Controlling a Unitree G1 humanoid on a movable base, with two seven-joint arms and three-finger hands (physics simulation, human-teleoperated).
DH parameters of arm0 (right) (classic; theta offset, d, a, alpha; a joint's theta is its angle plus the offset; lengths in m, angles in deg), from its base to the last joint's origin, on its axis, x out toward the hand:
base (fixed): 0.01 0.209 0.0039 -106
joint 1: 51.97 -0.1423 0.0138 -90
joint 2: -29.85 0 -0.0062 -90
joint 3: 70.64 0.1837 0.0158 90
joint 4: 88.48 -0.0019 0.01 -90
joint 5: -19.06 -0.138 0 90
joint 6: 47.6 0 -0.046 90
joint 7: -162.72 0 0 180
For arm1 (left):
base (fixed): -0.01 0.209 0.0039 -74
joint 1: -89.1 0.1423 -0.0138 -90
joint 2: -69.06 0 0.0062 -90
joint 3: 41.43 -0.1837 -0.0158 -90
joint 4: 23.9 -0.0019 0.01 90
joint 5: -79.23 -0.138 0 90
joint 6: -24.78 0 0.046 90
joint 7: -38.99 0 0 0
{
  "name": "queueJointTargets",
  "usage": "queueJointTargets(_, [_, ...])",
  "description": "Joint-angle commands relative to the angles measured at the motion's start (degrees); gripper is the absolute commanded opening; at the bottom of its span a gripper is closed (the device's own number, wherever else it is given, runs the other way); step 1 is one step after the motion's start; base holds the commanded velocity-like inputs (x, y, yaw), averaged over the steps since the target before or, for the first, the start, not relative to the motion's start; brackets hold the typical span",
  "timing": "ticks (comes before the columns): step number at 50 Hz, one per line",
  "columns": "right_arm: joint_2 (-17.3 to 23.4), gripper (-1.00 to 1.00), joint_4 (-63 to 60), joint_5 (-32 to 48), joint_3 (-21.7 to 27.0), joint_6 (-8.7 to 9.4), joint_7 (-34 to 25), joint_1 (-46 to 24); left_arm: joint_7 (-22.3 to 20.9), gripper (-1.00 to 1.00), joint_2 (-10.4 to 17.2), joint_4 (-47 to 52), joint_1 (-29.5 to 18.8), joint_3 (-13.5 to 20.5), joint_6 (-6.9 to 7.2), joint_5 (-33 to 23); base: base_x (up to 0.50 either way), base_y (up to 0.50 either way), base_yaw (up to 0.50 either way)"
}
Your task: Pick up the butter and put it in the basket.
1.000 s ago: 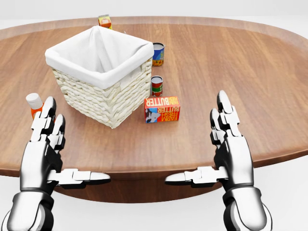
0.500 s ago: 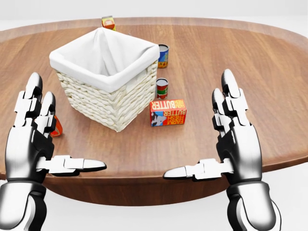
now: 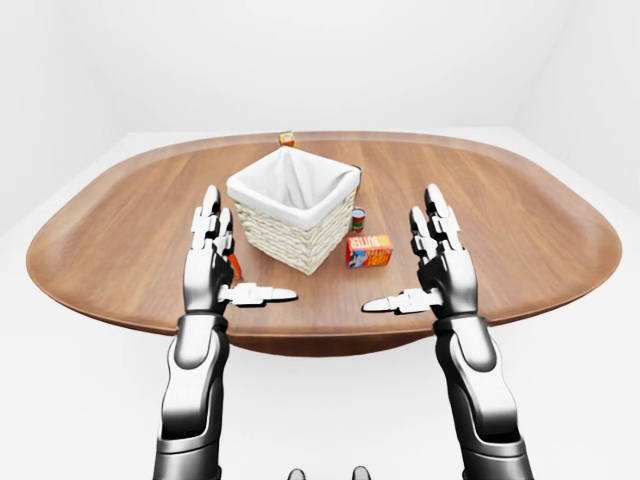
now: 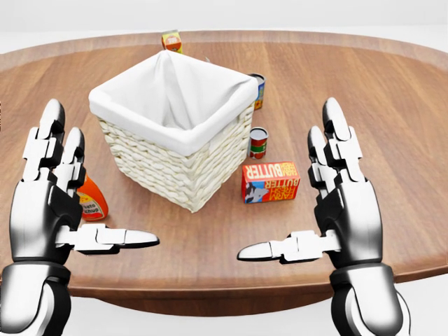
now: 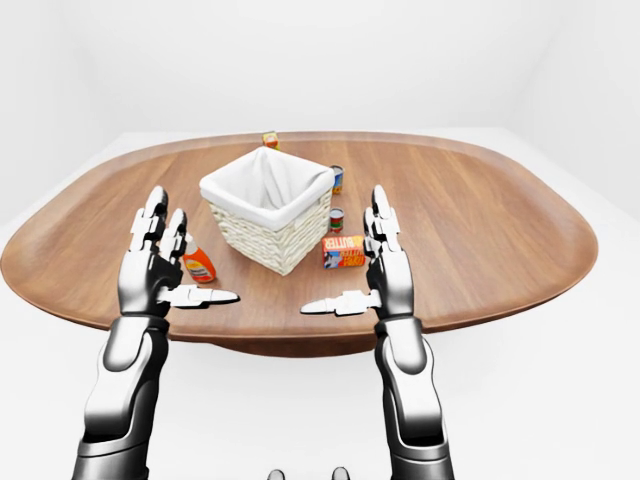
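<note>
White-lined wicker basket (image 4: 183,133) at centre of oval wooden table (image 4: 392,98), nothing visible inside. Butter (image 4: 270,182) box on the wood just right of basket, below a small can (image 4: 259,142); another can (image 4: 258,91) and a small carton (image 4: 171,40) farther up. Left hand (image 4: 59,203) and right hand (image 4: 343,203) both spread wide, empty. Orange bottle (image 5: 198,263) clearer in right-eye view, half hidden behind left hand in head view. Plain white room.
</note>
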Motion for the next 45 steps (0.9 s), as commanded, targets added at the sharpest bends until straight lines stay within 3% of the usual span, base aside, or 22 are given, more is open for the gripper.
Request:
queueJointTargets(1, [-0.1,1.00,0.4,-0.4,-0.3,0.00,0.2,-0.1,-0.2,1.00,-0.5,-0.2,0.3,-0.9,0.00,-0.3,0.21,0.18,0.00])
queueJointTargets(33, [-0.4,1.00,-0.8,-1.5,-0.7,0.00,0.7,0.0,-0.4,1.00,-0.6,-0.8,0.6,-1.0,0.00,0.1,0.21,0.18,0.00])
queueJointTargets(45, [-0.5,1.00,-0.9,-2.6,-0.4,0.00,1.3,0.2,-0.4,1.00,-0.7,-0.7,0.8,-1.0,0.00,0.1,0.31,0.01,0.00])
